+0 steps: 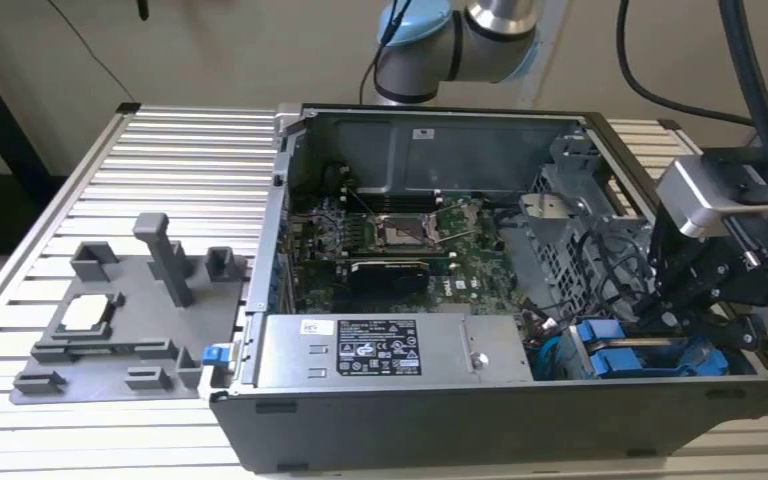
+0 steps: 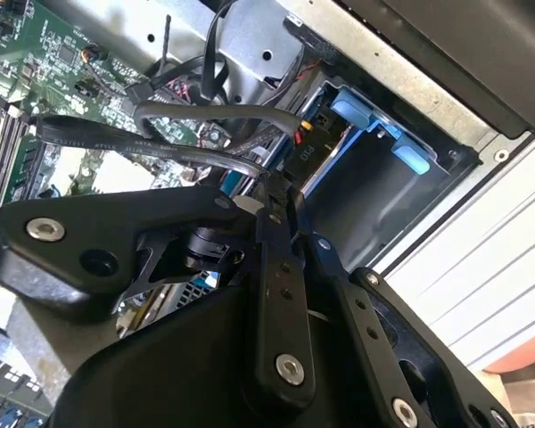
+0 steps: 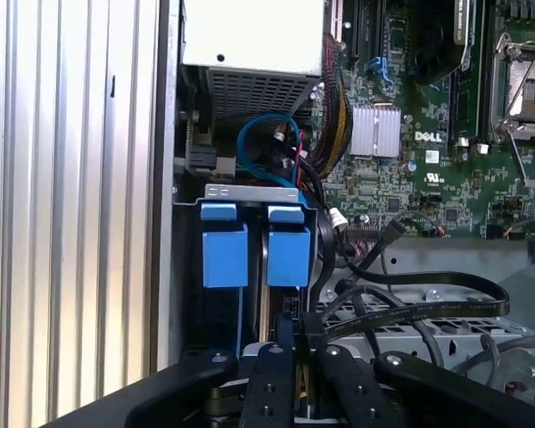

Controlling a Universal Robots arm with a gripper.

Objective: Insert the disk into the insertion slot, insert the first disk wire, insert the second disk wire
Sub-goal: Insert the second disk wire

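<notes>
In the exterior view, my gripper (image 1: 694, 300) hangs low inside the open computer case (image 1: 357, 430), at the corner on the exterior view's right. Just below it I see the blue carrier tabs of the disk (image 1: 618, 355), which sit in the insertion slot (image 1: 704, 368) of the grey drive cage. The silver power-supply box (image 1: 384, 350) lies just beside the slot, toward the exterior view's left. Black cables (image 1: 611, 275) hang close around my gripper, so open room is small here.

In the second wrist view, the black links of my gripper (image 2: 269, 192) reach between grey and black cables (image 2: 196, 116). The blue tabs (image 2: 374, 125) stand near the slot's metal wall. The fingers are nearly closed, and most likely they hold something thin.

In the first wrist view, two blue tabs (image 3: 250, 250) stand side by side in the slot, with a flat black cable (image 3: 410, 308) near them.

I judge the disk is stiff, rather heavy and sensitive to shock; the plastic tabs are the better place to hold. The wires are soft and will bend easily. The sheet-metal edges are near on every side.
</notes>
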